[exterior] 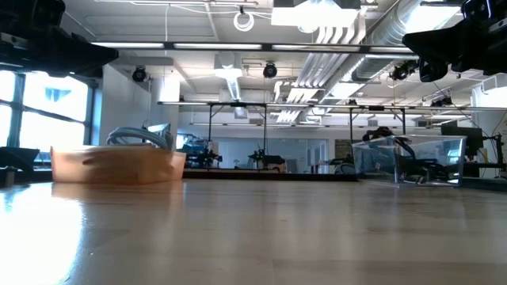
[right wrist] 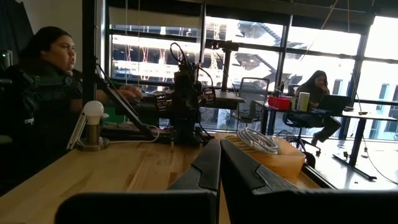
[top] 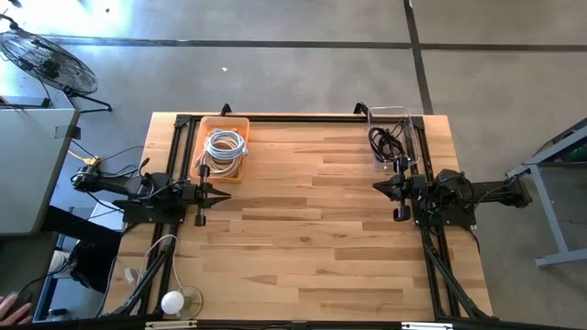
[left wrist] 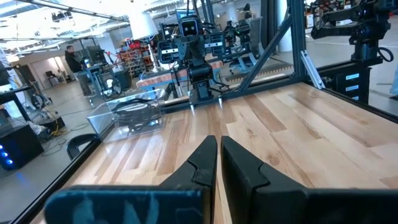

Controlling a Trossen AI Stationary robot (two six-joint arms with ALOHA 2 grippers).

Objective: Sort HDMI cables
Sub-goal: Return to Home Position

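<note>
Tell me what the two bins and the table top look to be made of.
Orange bin: opaque wall with a dull, matte look, probably plastic. Clear bin: see-through, glossy walls with the black cables visible through them, likely acrylic or a similar plastic. Table top: pale wood strips with visible grain and a soft sheen that catches the light.

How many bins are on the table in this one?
2. An orange bin on the table's left side holds pale cables; a transparent bin on its right side holds black cables. None seems hidden.
</note>
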